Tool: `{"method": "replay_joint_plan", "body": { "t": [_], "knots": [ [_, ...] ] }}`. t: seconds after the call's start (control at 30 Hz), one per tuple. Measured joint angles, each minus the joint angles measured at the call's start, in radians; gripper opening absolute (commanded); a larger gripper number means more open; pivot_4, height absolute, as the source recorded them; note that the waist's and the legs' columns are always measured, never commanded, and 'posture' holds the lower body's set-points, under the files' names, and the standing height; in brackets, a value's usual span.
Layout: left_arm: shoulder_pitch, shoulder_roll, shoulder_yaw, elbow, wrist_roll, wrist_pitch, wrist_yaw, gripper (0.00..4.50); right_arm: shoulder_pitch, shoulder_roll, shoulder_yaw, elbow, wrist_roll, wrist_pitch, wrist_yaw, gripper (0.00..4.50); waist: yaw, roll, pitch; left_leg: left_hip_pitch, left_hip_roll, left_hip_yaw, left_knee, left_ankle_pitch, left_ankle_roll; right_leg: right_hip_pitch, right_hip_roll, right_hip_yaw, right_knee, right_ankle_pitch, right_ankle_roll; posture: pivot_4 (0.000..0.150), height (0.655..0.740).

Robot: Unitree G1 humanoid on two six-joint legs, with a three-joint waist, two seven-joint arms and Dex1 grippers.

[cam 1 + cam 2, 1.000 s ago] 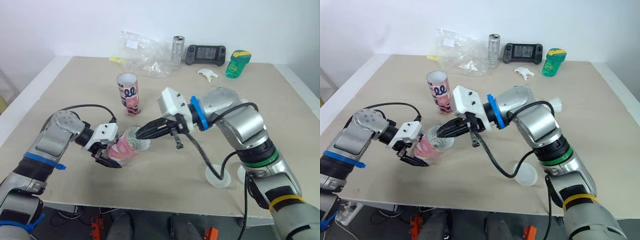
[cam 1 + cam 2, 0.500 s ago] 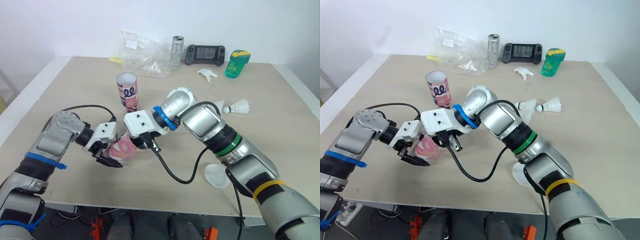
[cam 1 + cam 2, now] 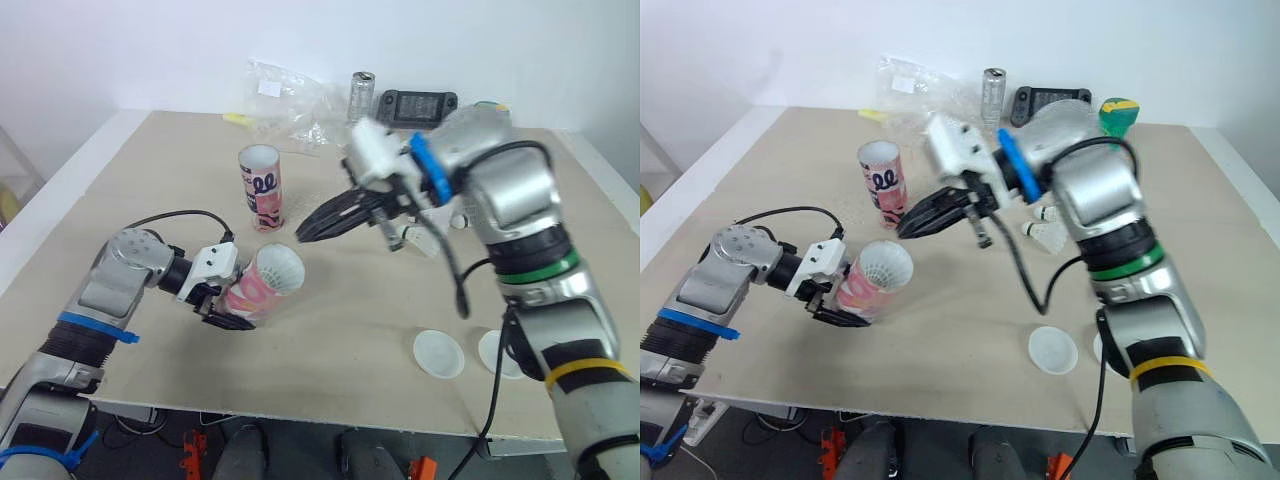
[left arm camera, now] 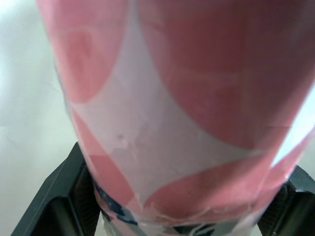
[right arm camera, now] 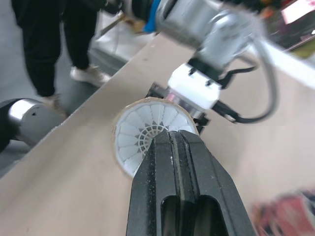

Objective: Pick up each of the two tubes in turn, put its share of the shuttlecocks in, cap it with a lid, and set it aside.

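Pink tube (image 3: 258, 290) sits clamped in your left hand (image 3: 232, 303), shuttlecock (image 3: 281, 269) in its mouth, your right hand (image 3: 303, 235) pinched empty just above.

We see the near tube (image 3: 248, 293) patterned pink and white, a white shuttlecock (image 3: 282, 269) inside. The far tube (image 3: 262, 190) matches it. The lid (image 3: 438, 353) is white, our counter (image 3: 340, 325) beige.

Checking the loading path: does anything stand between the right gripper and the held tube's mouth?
Nothing visible does. The right gripper, jaws shut, hangs apart from the tilted tube in the left gripper; a shuttlecock sits in its mouth.
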Motion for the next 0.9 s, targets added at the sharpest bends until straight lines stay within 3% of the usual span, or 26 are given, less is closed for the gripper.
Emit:
{"method": "replay_joint_plan", "body": {
  "t": [0.03,0.07,0.3,0.43,0.5,0.67,0.9],
  "knots": [
    [0.022,-0.09,0.025,-0.01,-0.03,-0.039,0.067,3.66,0.113,-0.179,-0.042,-0.081,0.012,0.046,0.001,0.9,0.003,-0.001,0.0,-0.001,0.0,0.0,0.0,0.0,0.0,0.0,0.0,0.0,0.0,-0.001,0.0,0.15,0.7394],
    [0.032,-0.098,0.027,-0.011,-0.037,-0.045,0.075,3.66,0.133,-0.206,-0.05,-0.077,0.009,0.057,0.001,1.51,0.008,-0.003,0.002,-0.002,-0.001,0.001,0.0,-0.001,-0.001,-0.001,-0.002,0.0,-0.001,-0.001,0.0,0.15,0.7394],
    [0.04,-0.27,0.038,-0.023,-0.098,-0.046,0.191,3.66,0.408,-0.49,-0.137,-0.179,-0.026,0.048,-0.001,4.0,-0.004,-0.003,0.003,-0.005,-0.001,0.0,-0.002,-0.004,-0.001,-0.003,0.001,0.0,-0.001,-0.001,-0.001,0.15,0.7394],
    [0.033,-0.309,0.038,-0.002,-0.107,-0.038,0.222,3.66,0.506,-0.56,-0.133,-0.181,-0.056,0.004,0.001,4.0,-0.013,-0.003,0.003,-0.005,-0.001,0.0,-0.002,-0.004,-0.001,-0.003,0.001,0.001,-0.001,-0.001,0.0,0.15,0.7394],
    [0.026,-0.376,0.025,0.038,-0.123,-0.023,0.229,3.66,0.577,-0.581,-0.096,-0.188,-0.092,-0.02,0.002,4.0,-0.019,-0.003,0.003,-0.004,-0.001,0.001,-0.001,-0.004,-0.001,-0.002,0.001,0.001,-0.001,-0.003,0.006,0.15,0.7394],
    [0.024,-0.425,-0.031,0.169,-0.063,-0.108,0.252,3.66,0.585,-0.492,0.032,-0.122,-0.249,-0.039,-0.065,4.0,-0.022,-0.004,0.004,0.001,-0.001,0.001,0.001,-0.003,-0.002,0.001,0.001,0.002,-0.001,-0.001,0.006,0.15,0.7394],
    [-0.005,-0.433,-0.033,0.259,-0.04,-0.226,0.265,3.66,0.597,-0.469,0.053,-0.102,-0.272,-0.033,-0.065,4.0,-0.018,-0.005,0.004,0.001,-0.001,0.002,0.002,-0.003,-0.003,0.002,0.001,0.003,-0.001,0.001,0.007,0.15,0.7394]
  ]
}}
